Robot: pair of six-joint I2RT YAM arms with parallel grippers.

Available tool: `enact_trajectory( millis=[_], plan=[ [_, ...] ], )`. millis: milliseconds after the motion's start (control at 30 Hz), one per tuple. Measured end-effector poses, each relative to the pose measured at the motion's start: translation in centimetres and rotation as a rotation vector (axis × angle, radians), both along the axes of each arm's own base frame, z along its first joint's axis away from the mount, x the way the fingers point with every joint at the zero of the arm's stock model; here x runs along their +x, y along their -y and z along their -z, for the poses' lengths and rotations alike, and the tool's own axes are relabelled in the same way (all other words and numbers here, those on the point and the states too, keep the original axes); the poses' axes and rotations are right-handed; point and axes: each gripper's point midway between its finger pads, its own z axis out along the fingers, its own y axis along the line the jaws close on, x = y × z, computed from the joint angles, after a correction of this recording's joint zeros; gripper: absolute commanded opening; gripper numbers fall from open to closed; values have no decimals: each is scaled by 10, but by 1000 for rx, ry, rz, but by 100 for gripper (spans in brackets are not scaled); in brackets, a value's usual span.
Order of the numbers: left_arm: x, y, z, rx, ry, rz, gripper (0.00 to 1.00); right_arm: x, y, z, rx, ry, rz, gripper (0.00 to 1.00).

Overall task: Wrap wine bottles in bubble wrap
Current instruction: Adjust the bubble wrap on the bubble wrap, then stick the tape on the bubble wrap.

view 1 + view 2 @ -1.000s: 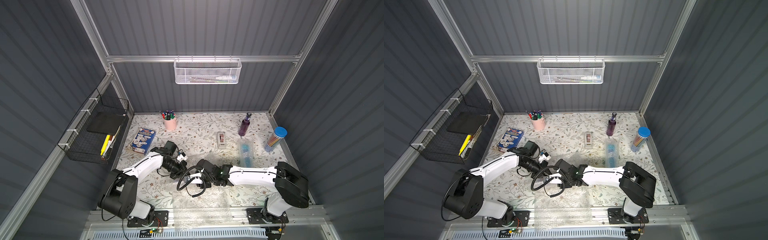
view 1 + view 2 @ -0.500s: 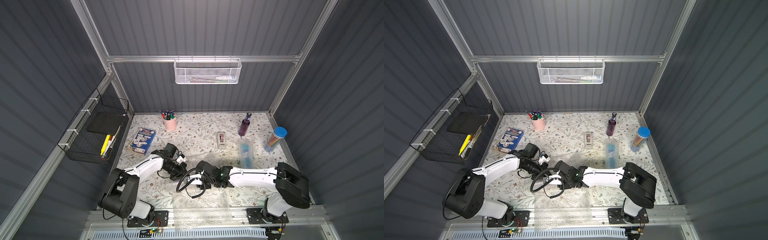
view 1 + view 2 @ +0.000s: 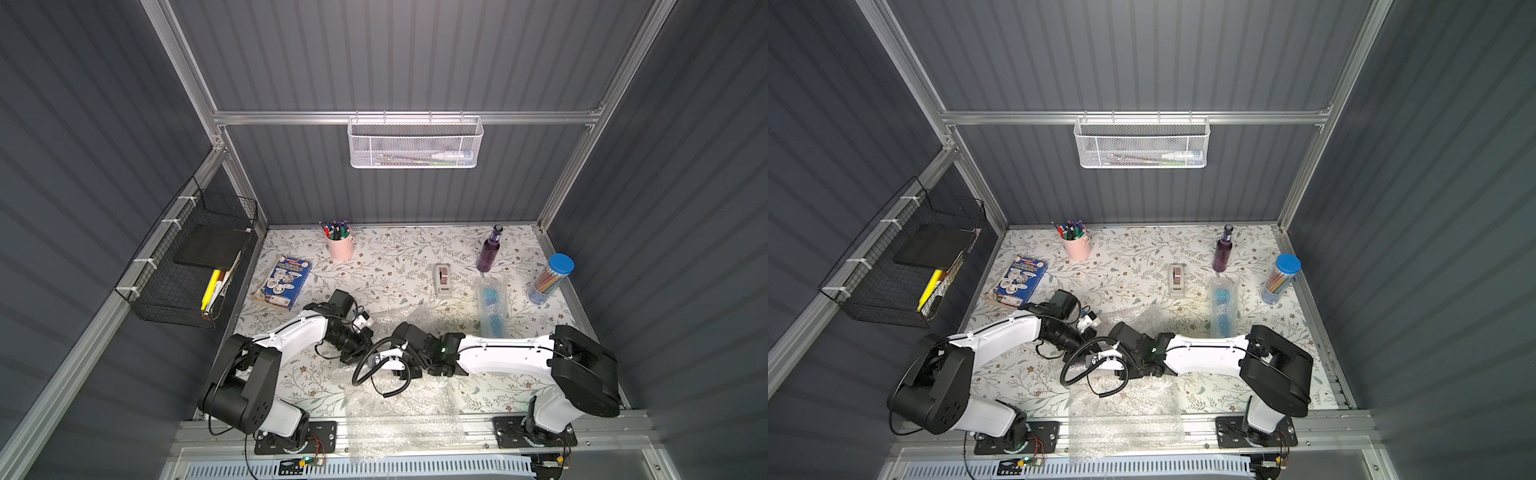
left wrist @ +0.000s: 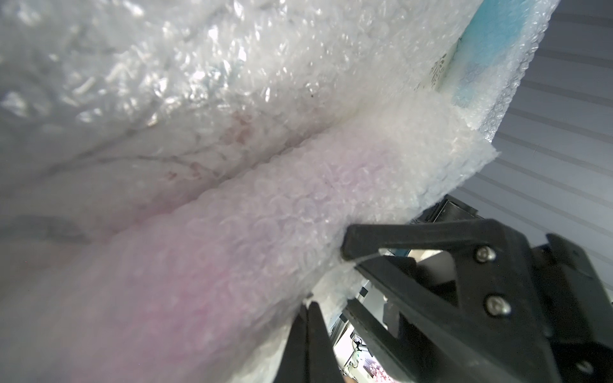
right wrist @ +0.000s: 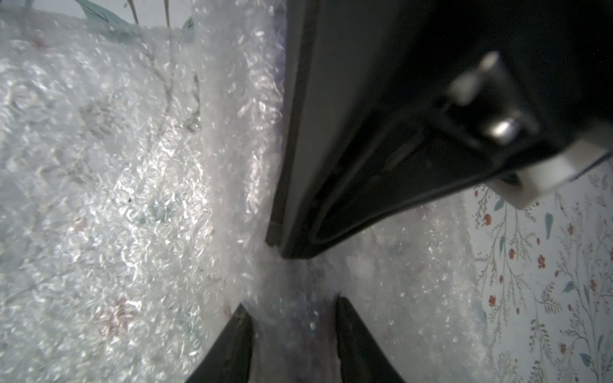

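Bubble wrap (image 3: 392, 319) is soft, light and slippery, rolled round a breakable bottle (image 4: 205, 282) in the middle of the table (image 3: 395, 257). Right gripper (image 5: 292, 315) squeezes the roll. The left gripper (image 4: 306, 311), fingers together, sits at its edge. Hold the fat part gently.

Left arm (image 3: 299, 332) and right arm (image 3: 507, 365) are white with black joints, the left end effector (image 4: 307, 311) black.

My left arm (image 3: 293, 332) and right arm (image 3: 503, 353) stretch low, wrists nearly meeting; my left gripper (image 4: 308, 315) is pinched closed; my right gripper (image 5: 293, 311) clamps bubble wrap (image 5: 285, 282) between half-spread fingers.
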Motion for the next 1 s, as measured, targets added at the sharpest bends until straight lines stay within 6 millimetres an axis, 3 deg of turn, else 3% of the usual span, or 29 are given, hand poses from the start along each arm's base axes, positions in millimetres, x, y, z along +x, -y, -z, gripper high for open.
enact_trajectory(
  millis=[100,1000],
  plan=[
    [0,0,0,3,-3,-3,15,0,0,0,2,-4,3,41],
    [9,-7,-9,199,46,27,34,-2,-4,-1,29,-21,14,40]
  ],
)
